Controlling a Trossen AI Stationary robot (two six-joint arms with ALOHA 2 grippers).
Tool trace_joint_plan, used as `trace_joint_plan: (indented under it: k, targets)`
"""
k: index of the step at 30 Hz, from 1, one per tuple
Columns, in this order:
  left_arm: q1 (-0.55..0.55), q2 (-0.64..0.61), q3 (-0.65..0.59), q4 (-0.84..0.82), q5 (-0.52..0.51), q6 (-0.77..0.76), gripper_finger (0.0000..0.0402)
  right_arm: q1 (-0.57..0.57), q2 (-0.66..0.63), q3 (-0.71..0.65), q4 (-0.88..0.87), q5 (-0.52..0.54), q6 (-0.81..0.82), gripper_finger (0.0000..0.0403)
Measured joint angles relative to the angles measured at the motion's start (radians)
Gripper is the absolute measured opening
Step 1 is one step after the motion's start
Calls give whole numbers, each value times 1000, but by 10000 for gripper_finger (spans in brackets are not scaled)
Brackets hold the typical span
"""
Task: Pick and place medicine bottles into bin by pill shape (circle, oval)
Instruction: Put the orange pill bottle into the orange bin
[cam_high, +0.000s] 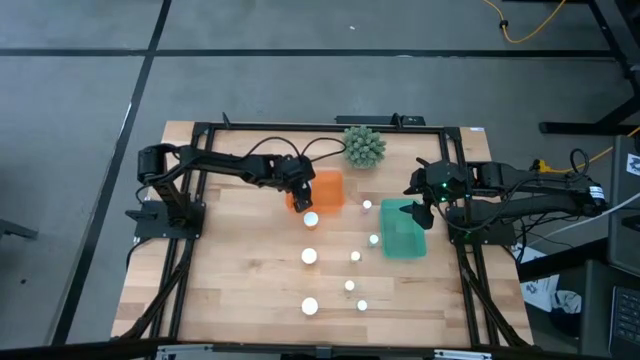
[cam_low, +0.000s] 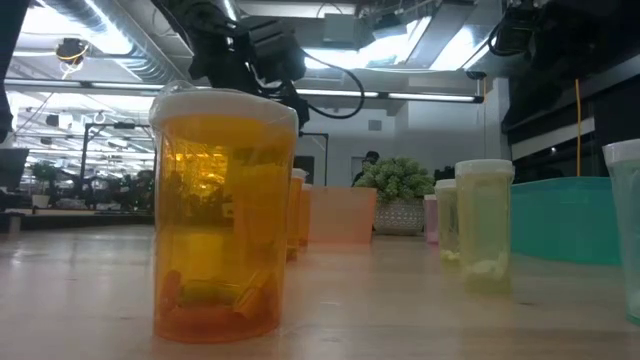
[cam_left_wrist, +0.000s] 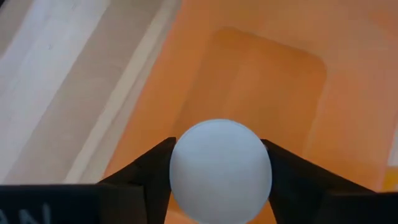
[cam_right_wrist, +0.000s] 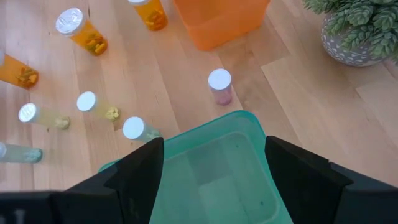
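- While the left gripper (cam_left_wrist: 221, 177) clamps a white-capped bottle (cam_left_wrist: 221, 163) above the orange bin (cam_left_wrist: 261, 81), the placing step looks underway.
- Next, I judge, it should lower and release inside the bin walls.
- Right gripper (cam_right_wrist: 214, 168) hangs spread and empty over the teal bin (cam_right_wrist: 224, 171); other bottles (cam_high: 310, 256) stand on the table (cam_high: 240, 270).
- No readable labels.

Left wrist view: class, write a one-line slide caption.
Left gripper holds a white-capped bottle over the orange bin.
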Motion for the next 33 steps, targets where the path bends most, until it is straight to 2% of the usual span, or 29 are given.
trace_joint_plan:
  k: [12,18,22,25,29,33]
  targets:
    - [0,-6,0,-7,3,62,246,0,0,0,0,0,0,281]
    - [0,-47,92,-65,0,85,245,0,0,0,0,0,0,281]
    - [-17,-87,178,-179,15,70,244,0,0,0,0,0,0,281]
    - [-52,-112,237,-288,70,40,244,0,0,0,0,-1,0,281]
    - [-134,-125,273,-421,138,-2,244,0,0,0,-2,-1,0,281]
    - [-233,-125,273,-524,141,-70,244,0,0,0,-3,-1,0,281]
